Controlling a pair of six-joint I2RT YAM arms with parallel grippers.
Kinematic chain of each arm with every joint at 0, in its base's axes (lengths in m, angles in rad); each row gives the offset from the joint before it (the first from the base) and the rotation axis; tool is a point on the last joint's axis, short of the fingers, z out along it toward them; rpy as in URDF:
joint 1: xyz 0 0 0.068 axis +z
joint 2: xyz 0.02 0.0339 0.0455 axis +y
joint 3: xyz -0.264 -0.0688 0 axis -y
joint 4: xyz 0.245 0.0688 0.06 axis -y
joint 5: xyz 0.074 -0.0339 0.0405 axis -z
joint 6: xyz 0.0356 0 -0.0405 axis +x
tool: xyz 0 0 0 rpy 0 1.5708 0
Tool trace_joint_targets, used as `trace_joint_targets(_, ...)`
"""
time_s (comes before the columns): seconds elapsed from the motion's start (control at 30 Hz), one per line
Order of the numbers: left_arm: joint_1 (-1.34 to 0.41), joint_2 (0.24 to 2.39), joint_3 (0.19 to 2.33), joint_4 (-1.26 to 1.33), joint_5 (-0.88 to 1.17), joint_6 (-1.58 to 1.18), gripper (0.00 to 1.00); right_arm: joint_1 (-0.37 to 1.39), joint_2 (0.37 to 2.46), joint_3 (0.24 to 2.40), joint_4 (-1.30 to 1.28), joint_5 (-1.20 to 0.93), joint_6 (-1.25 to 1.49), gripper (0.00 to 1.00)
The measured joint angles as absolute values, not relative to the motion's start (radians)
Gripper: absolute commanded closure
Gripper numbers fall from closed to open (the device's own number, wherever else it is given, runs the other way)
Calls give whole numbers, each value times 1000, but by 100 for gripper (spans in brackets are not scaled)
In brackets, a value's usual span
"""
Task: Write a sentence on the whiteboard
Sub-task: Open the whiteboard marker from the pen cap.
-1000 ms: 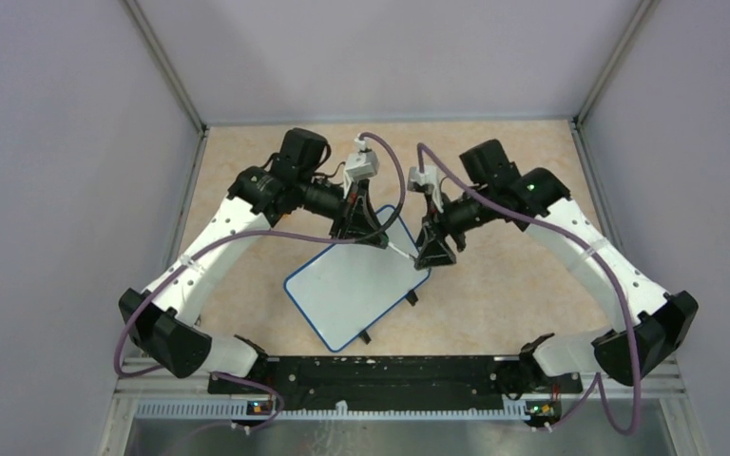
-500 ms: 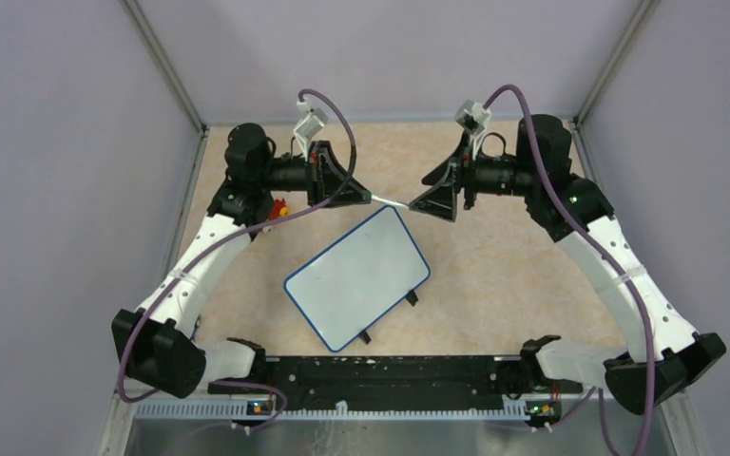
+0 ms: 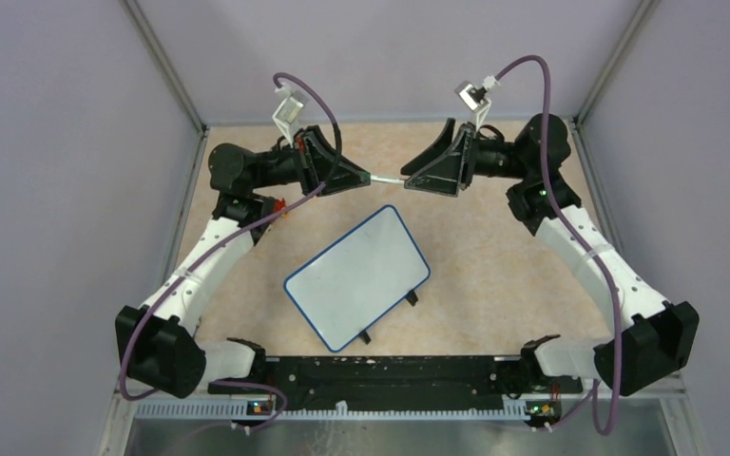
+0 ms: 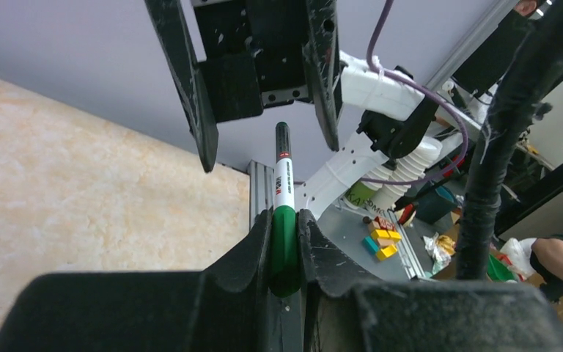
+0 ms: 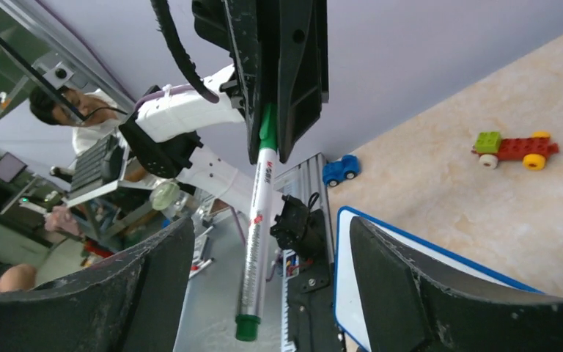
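whiteboard: lies flat on the table, about midway between the left and right edges and nearer the near edge than the far one. sits askew to the edges, black clip feet on the long side facing the near right corner. shows plain white inside the blue rim from above.

left fingers: pressed against the green cap of a marker, pinching it from both sides. hold it roughly level, well above the far part of the table, white barrel pointing toward the right arm.

right fingers: spread wide, one on each side of the marker's free end. gap visible on both sides, touching nothing.

both wrists: raised over the far half of the table, facing each other, marker between them.

brick toy car: sits on the table toward the far left corner, well apart from the whiteboard.
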State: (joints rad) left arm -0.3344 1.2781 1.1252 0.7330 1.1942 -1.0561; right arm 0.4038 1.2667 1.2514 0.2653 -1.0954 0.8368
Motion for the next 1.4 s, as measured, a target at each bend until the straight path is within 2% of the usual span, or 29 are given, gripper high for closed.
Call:
trace_joint_targets(0.33,-335,1286,1125,743,1102,-1079,100,403,1293,1233,325,-1082,923,46)
trace_joint_targets(0.7,-363,1318,1168,533,1039,-924,100,404,1297,1257,213,-1034,853,55)
trace_joint_targets(0.9,-368,1318,1168,514,1028,-906,100,413,1305,1259,176,-1014,822,62)
trace_joint_targets(1.4,-395,1322,1168,493,1037,-867,100,435,1312,1259,147,-1017,786,66)
